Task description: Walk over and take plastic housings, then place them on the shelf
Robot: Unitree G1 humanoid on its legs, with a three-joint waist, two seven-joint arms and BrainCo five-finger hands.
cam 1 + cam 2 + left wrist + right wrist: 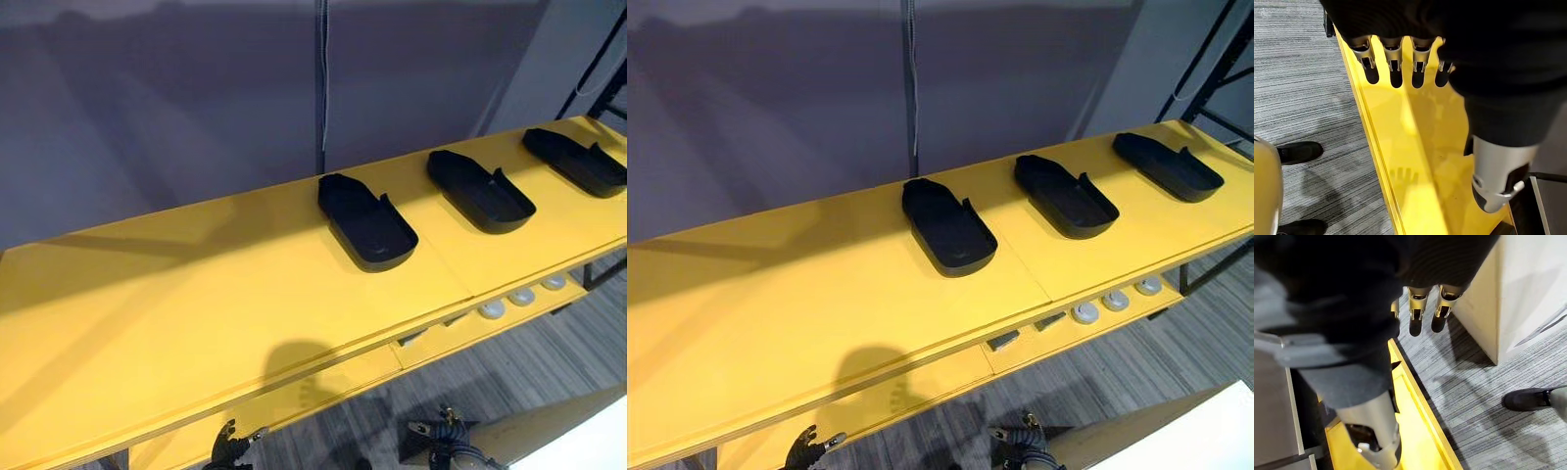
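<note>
I see three black housings in a row on the yellow shelf, from 12 to 2 o'clock, well apart from both hands. My left hand and right hand hang at 6 o'clock, fingers straight, holding nothing.

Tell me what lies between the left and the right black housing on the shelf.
A third housing, apart from the left housing and the right housing, with bare yellow shelf in the gaps; the left eye view shows it.
</note>
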